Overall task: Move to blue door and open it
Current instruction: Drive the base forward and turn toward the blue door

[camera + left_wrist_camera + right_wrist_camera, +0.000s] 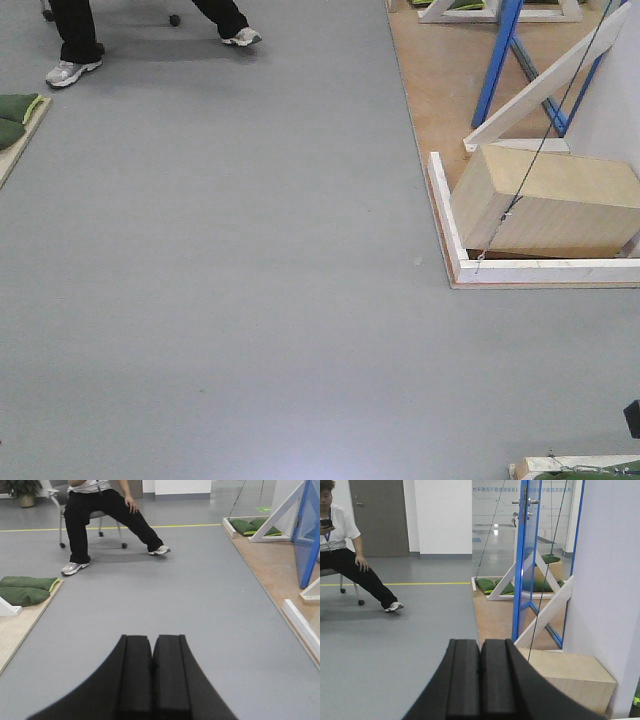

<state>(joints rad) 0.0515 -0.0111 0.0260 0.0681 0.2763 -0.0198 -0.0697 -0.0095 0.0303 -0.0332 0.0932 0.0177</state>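
The blue door stands ahead on the right in the right wrist view, seen nearly edge-on, glossy, with a silver lever handle near its top. In the left wrist view it shows as a blue panel at the far right edge. My left gripper is shut and empty, low over the grey floor. My right gripper is shut and empty, pointing at the floor left of the door. Both are far from the door.
A person sits on a wheeled chair ahead left. A plywood box lies on the wooden platform with its white kerb. White braces, blue frame bars, green sandbags and a white wall are around.
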